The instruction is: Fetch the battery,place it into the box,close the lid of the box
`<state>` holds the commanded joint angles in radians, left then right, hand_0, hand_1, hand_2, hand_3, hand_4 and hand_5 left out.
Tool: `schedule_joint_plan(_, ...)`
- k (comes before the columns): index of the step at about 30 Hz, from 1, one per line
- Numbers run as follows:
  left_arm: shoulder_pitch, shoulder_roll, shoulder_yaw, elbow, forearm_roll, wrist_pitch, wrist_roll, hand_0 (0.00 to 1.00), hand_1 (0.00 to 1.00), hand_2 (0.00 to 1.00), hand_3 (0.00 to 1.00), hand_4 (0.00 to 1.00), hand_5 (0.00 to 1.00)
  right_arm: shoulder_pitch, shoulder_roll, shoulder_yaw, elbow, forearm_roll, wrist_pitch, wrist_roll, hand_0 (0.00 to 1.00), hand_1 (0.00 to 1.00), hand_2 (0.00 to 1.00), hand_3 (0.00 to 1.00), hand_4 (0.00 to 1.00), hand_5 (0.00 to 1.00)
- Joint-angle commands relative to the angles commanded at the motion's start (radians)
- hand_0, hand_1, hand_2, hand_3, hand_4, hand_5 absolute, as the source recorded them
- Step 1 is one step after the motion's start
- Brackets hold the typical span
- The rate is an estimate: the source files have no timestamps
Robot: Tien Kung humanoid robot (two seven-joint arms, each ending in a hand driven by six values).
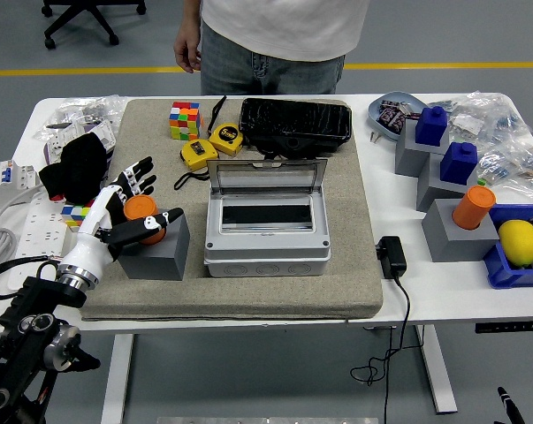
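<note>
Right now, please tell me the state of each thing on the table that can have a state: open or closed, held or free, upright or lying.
Grey box: lid open, standing up at the back.
Orange battery: upright on the grey block, not lifted.
Left hand: fingers spread around the battery, not closed on it.
Black pouch: closed, lying flat.
Second orange cylinder: upright on its grey block, free.

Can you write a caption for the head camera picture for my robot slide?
The left robot hand reaches around the orange battery on a grey block, beside the open box.
</note>
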<state>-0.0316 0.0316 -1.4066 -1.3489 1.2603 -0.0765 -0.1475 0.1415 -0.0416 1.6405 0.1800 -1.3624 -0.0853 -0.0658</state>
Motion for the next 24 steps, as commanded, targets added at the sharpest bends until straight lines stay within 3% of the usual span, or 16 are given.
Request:
schedule_joint_plan(3,0.002,-0.001,0.017,-0.004,-0.005,0.013,-0.008,0.901,0.923,0.912,0.875,0.998,0.002,0.0,0.0,0.001,0.0,-0.001,0.0,0.0,0.811,0.721,0.728,0.779,0.998,0.998)
schedule_joint_plan(4,0.002,-0.001,0.021,-0.005,-0.008,0.017,-0.011,0.854,0.872,0.843,0.832,0.998,0.002,0.0,0.0,0.001,0.0,-0.001,0.0,0.0,0.811,0.721,0.728,0.779,0.998,0.998)
schedule_joint_plan(9,0.001,0.002,0.057,-0.003,-0.037,0.061,-0.035,0.854,0.872,0.843,0.832,0.998,0.002,0.001,0.0,0.0,0.0,0.0,0.0,0.0,0.811,0.721,0.728,0.779,0.998,0.998)
schedule_joint_plan(10,0.002,0.002,0.063,-0.003,-0.042,0.068,-0.039,0.789,0.812,0.74,0.735,0.998,0.002,0.001,0.0,0.0,0.0,0.0,0.0,0.0,0.811,0.721,0.728,0.779,0.998,0.998)
schedule_joint_plan(24,0.001,0.003,0.083,0.009,-0.008,0.114,-0.045,0.765,0.778,0.684,0.662,0.998,0.002,0.001,-0.001,0.003,0.0,-0.001,0.0,0.001,0.809,0.721,0.728,0.779,0.998,0.998)
